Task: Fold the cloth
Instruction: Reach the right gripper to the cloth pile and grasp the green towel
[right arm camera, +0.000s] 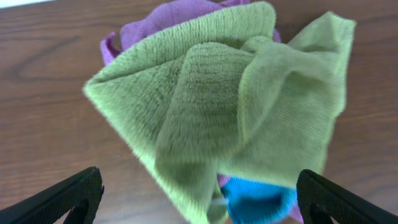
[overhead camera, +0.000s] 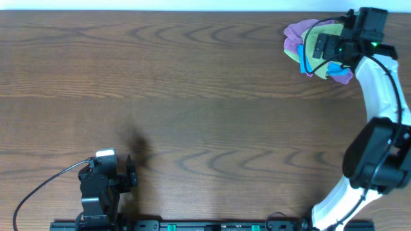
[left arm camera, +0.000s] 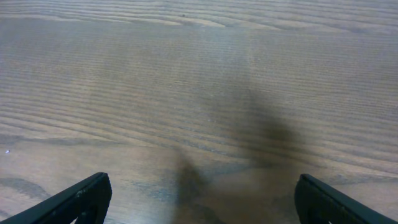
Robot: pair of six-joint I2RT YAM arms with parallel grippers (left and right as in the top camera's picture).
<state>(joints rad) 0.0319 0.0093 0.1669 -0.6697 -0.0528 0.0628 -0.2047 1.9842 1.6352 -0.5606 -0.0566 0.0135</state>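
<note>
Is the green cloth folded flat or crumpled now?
Crumpled. The green cloth is bunched in loose, uneven folds atop a purple cloth, not flat.

**A robotics lab bench**

I read this as a lab test station, not a home or shop. The wood-grain table (overhead camera: 192,96) has a black mounting rail (overhead camera: 192,226) along its near edge. A black arm (overhead camera: 99,189) and a white arm (overhead camera: 377,83) rise from that side, with cabling exposed.
</note>
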